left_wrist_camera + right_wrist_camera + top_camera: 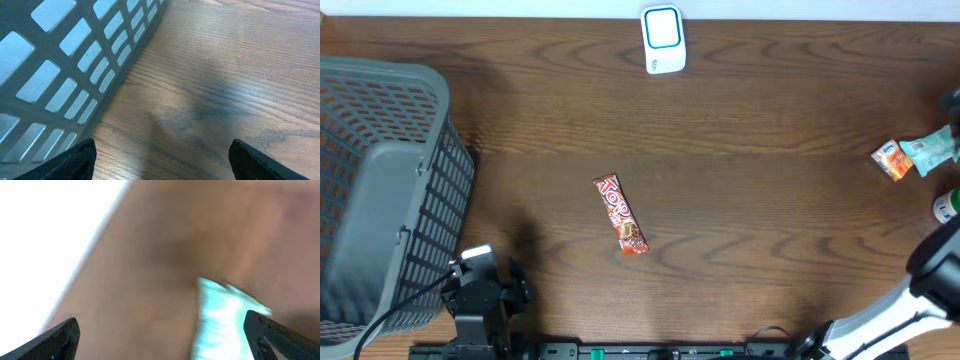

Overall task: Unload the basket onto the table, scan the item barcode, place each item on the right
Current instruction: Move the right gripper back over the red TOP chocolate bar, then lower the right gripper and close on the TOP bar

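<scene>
Grey basket (380, 190) sits at left side of table (770, 110); can't tell from overhead what's in it. L gripper (162, 162) is low over bare wood just beside basket wall, fingers apart, holding nothing. R gripper (160, 337) is spread wide too, view blurred, teal packet (220, 317) near its R finger, not clamped. Candy bar (621, 215) lies mid-table, well apart from both grippers. Scanner (663, 40) at far edge. Orange packet (891, 160) is beside teal one.

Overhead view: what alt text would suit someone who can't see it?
A red candy bar lies in the middle of a dark wooden table, a white-and-blue scanner at its far edge. A grey basket stands left; small packets sit far right.
</scene>
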### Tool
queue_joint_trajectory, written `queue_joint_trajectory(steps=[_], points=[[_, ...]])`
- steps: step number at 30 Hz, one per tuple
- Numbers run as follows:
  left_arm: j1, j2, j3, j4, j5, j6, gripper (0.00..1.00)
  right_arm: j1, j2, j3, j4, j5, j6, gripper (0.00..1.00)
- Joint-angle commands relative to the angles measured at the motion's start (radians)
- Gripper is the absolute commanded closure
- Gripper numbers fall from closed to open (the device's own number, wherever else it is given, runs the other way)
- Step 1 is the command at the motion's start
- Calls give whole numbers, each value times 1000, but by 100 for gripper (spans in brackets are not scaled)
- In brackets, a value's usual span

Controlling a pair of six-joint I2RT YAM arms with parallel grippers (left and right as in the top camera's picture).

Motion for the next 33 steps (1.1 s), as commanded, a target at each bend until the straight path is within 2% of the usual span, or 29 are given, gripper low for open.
queue_joint_trajectory(steps=[1, 5, 6, 7, 12, 14, 16, 19, 23, 26, 33], points=[[-3, -2, -9, -32, -10, -8, 15, 98, -192, 66, -21, -191, -10, 1], [-3, -2, -9, -32, -10, -8, 15, 322, -264, 66, -235, -296, -44, 1], [-3, -2, -9, -32, -10, -8, 15, 383, -264, 66, -281, -324, -89, 1], [-3, -2, -9, -32, -10, -8, 15, 510, -254, 61, -366, -337, -180, 1], [-3, -2, -9, -32, -10, -8, 15, 821, -180, 51, -523, -337, -347, 1], [-3, -2, -9, -32, -10, -8, 15, 1036, -117, 51, -627, -237, -382, 1], [-3, -2, -9, -32, -10, -8, 15, 1152, -93, 51, -665, -110, -380, 1], [-3, -2, -9, -32, -10, -8, 15, 1285, -76, 51, -699, -83, -377, 1], [-3, -2, -9, -32, -10, -8, 15, 1390, -59, 43, -740, -130, -327, 1], [-3, -2, -9, -32, -10, -8, 15, 1398, -55, 17, -760, -212, -328, 1], [-3, -2, -9, -32, -10, -8, 15, 1396, -48, -134, -664, -172, -393, 1]])
